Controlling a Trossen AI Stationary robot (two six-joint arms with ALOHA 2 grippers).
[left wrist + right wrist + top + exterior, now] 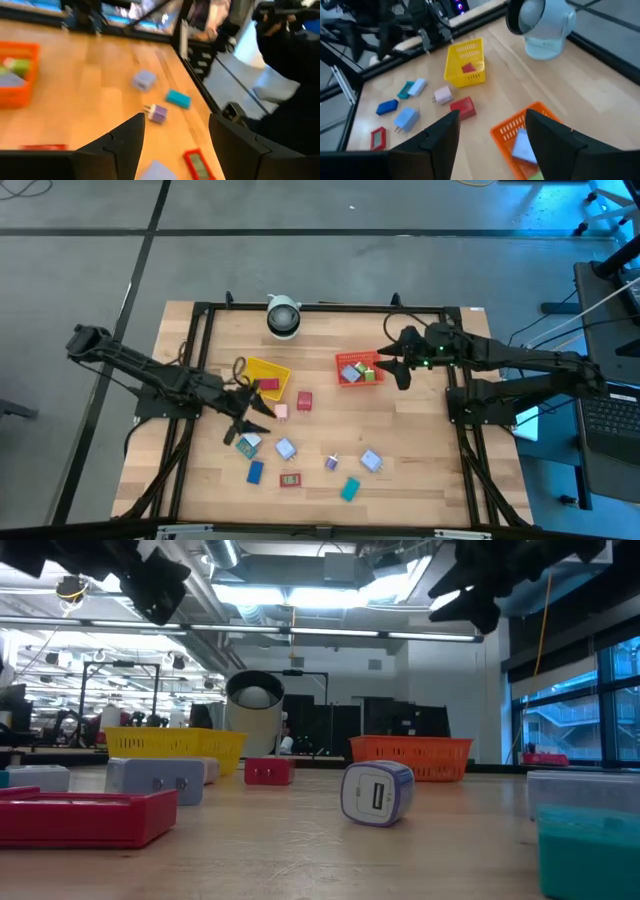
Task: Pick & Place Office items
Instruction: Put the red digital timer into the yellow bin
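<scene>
The office items lie scattered on the wooden table: a red block, a pink one, a blue one, a flat red one, a purple one and a teal one. A red piece lies in the yellow tray. Whitish and green pieces lie in the red tray. My left gripper hangs open above the table, just near of the yellow tray. My right gripper hangs open at the red tray's right side, above it.
A white round camera stands at the table's far edge, between the trays. A black frame runs around the table. More pieces, whitish-blue, teal and purple, lie ahead of my left gripper.
</scene>
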